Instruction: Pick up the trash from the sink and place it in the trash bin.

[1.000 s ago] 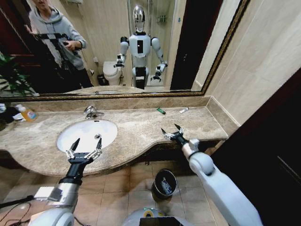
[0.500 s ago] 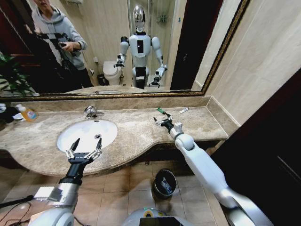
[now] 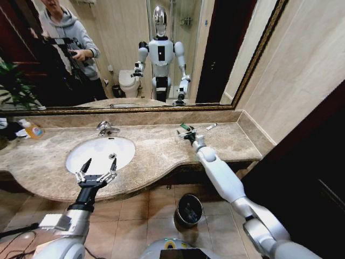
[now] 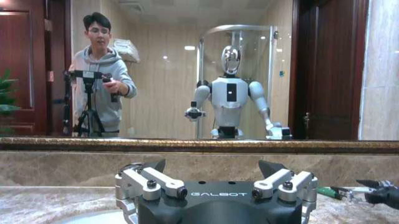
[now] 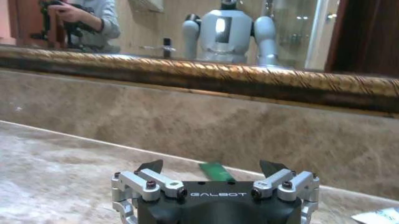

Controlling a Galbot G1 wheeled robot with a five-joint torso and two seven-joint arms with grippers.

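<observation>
We see the marble counter (image 3: 156, 154) with the white sink (image 3: 99, 152) set in it, and the black trash bin (image 3: 190, 209) on the floor below. Our left gripper (image 3: 97, 168) hovers wide open and empty at the sink's front rim. Our right gripper (image 3: 187, 132) reaches to the back of the counter, open, its fingers flanking the green piece of trash (image 5: 217, 171). A small white packet (image 3: 211, 126) lies near.
</observation>
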